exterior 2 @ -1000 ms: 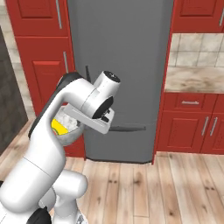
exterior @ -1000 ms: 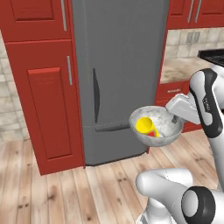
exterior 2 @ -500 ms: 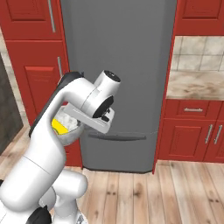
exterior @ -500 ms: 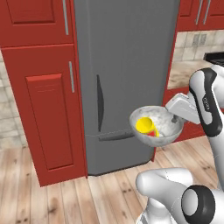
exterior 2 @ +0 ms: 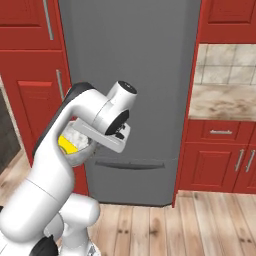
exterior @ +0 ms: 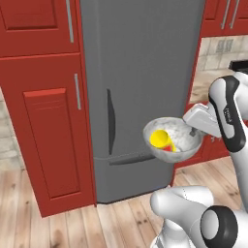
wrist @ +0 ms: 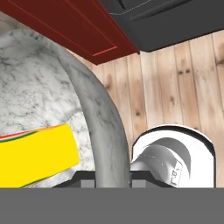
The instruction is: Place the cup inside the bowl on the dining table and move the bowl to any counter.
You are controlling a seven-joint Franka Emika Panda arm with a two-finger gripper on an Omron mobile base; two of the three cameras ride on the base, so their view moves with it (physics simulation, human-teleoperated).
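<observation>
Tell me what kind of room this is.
A kitchen, most likely: a tall grey fridge stands between red cabinets, with a marble counter backed by beige tiles at right.

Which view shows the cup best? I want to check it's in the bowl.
The left base view: the cup lies tipped inside the bowl, mouth visible. The right base view shows a yellow sliver behind the arm; the hand view a close yellow side.

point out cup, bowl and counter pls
cup [exterior: 162,139]: left base view, on its yellow side, lying in the bowl.
bowl [exterior: 186,150]: left base view, on its speckled outer wall.
counter [exterior 2: 222,101]: right base view, on its marble top.
</observation>
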